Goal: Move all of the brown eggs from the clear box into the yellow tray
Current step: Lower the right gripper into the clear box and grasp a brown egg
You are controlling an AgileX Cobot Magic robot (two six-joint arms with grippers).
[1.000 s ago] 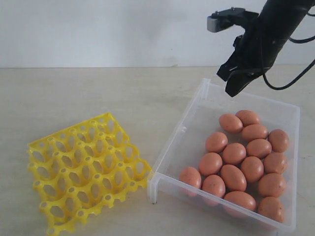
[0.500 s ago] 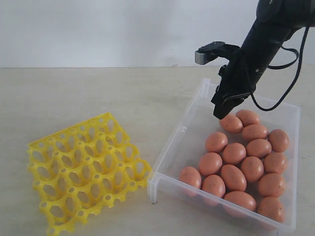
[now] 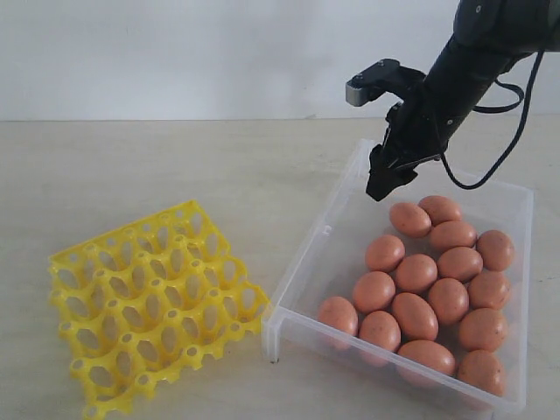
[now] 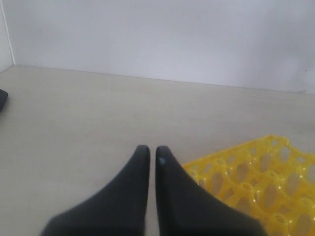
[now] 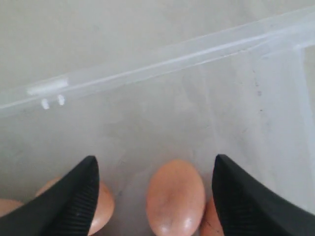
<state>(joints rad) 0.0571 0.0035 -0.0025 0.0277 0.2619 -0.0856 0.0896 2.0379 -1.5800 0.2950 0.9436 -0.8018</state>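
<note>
Eggs (image 3: pixel 416 296), all brown, crowd the clear box (image 3: pixel 313 254), its wall between them and the yellow tray (image 3: pixel 188 209). The right gripper (image 3: pixel 382 185) hangs over the far ones, jaws wide. Only its wrist view shows the left gripper (image 4: pixel 152 150), jaws nearly touching.

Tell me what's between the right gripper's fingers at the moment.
Right wrist view: one brown egg lies in the gap of the open right gripper, on the clear box floor. Neither finger touches it.

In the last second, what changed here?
The right gripper dropped toward the clear box and shifted left in the exterior view; it now hangs open just above the brown eggs, holding nothing. Eggs, box and yellow tray stayed put.
</note>
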